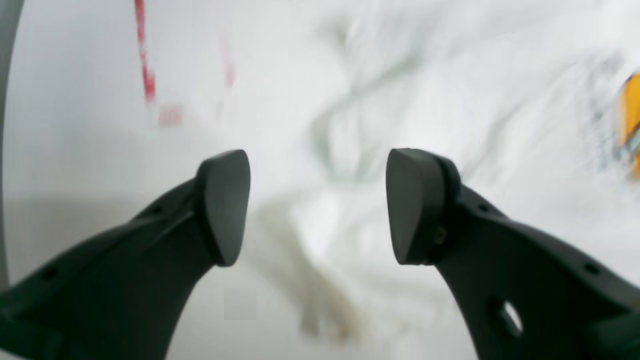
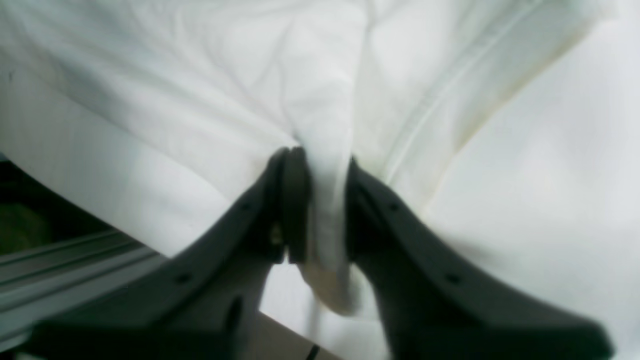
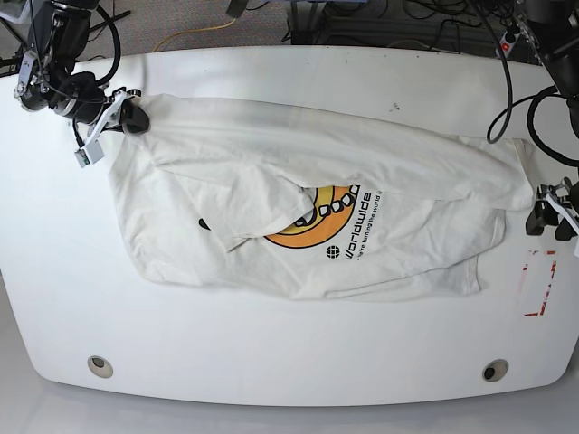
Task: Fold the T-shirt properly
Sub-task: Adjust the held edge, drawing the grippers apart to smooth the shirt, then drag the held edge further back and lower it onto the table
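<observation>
A: Right hand (image 2: 320, 210) status?
B: Clamped on a bunched fold of the T-shirt (image 3: 308, 203). Wrist view showed cloth pinched between both fingers, a bit hanging below them. In the base view that hand (image 3: 134, 116) sat at the shirt's far corner, near the table (image 3: 271, 362) edge.

A: Left hand (image 1: 317, 205)?
B: Fingers apart, nothing between them. It hovered over rumpled white fabric; view was blurry. In the base view it (image 3: 554, 212) was just beside the shirt's opposite end, next to a red-marked rectangle (image 3: 539, 282) on the table.

A: Where was the shirt?
B: Lying across the middle of the table, partly folded. A wide flap was laid over the upper part, half covering the yellow-orange round graphic (image 3: 318, 217). The "worldwide" lettering (image 3: 355, 224) was readable. Lower hem was wrinkled, flat on the table.
</observation>
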You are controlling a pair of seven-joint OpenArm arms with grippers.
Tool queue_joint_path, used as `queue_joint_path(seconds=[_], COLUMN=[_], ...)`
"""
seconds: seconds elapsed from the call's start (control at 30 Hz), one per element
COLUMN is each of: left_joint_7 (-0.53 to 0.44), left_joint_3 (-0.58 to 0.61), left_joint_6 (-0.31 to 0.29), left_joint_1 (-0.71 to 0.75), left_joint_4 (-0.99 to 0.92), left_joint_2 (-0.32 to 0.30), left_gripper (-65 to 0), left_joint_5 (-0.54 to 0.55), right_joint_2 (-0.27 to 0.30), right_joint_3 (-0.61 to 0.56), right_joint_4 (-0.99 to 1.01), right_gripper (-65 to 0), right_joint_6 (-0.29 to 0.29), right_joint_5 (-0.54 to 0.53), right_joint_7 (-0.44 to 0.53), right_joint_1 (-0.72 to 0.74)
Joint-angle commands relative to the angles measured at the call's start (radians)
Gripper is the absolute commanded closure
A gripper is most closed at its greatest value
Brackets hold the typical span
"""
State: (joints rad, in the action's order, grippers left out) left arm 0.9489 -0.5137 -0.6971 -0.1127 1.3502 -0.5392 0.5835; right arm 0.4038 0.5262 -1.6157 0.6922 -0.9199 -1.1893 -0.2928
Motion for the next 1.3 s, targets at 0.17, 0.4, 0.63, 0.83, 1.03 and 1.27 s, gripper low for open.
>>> queue_joint_path(seconds=[0.17,0.4,0.63,0.83,1.03,1.27], left_joint_7=[-0.043,-0.199,-0.285,-0.327,-0.354,-0.353], left_joint_3=[-0.007,-0.007,-0.001,0.028,0.053,0.053], left_joint_6=[-0.001,-0.001,-0.001,-0.001,-0.001,-0.001], left_joint_1=[0.124,0.264,0.302,0.278,0.209,0.207], left_joint_4=[0.087,0.094,0.093,0.028,-0.064,-0.068], left_joint_2=[-0.015,0.014,0.051,0.058,0.098,0.118], left_gripper=[-39.9,-39.7,-39.7,-39.7,-38.7,-8.9], left_joint_5=[-0.076,-0.090,-0.092,-0.141,-0.277,-0.305], right_joint_2=[-0.016,-0.053,-0.122,-0.171,-0.171,-0.154], right_joint_3=[0.128,0.142,0.142,0.139,0.134,0.134], right_joint_4=[-0.073,-0.111,-0.111,-0.116,-0.113,-0.117], right_gripper=[-48.7,-53.9,-49.1,-37.4,-15.1,-5.1], right_joint_6=[0.006,0.006,0.006,0.006,0.006,0.006], right_joint_5=[-0.017,0.020,0.112,0.219,0.279,0.284], right_joint_7=[0.016,0.016,0.016,0.016,0.016,0.013], right_joint_1=[-0.038,-0.095,-0.102,-0.078,-0.065,-0.049])
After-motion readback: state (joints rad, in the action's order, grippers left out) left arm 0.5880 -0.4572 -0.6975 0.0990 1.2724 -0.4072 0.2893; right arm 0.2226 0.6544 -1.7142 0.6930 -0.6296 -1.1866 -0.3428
